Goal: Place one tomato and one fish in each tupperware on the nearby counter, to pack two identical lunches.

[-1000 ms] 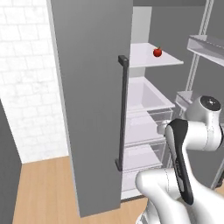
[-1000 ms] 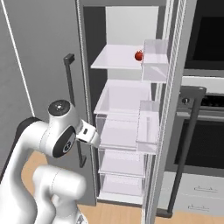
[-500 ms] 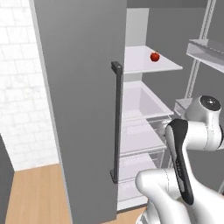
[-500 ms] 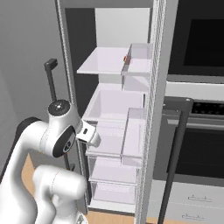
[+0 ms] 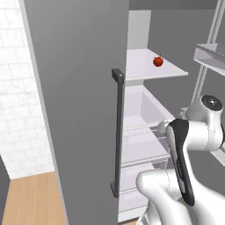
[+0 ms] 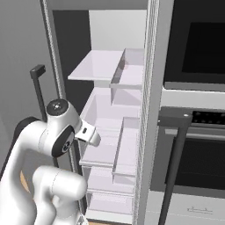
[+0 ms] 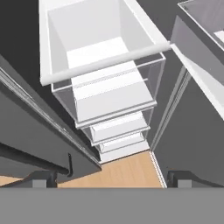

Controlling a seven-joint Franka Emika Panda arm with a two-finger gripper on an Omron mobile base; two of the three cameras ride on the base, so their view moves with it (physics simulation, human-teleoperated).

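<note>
The hand looked down into an open fridge, its two dark fingertips standing wide apart at the bottom of the view with nothing between them. A clear drawer with a white front rail lay uppermost, and below it smaller drawers stepped downward. A strip of light wooden floor showed beneath. The dark grey fridge door ran along the left, and a door bin sat at upper right.
</note>
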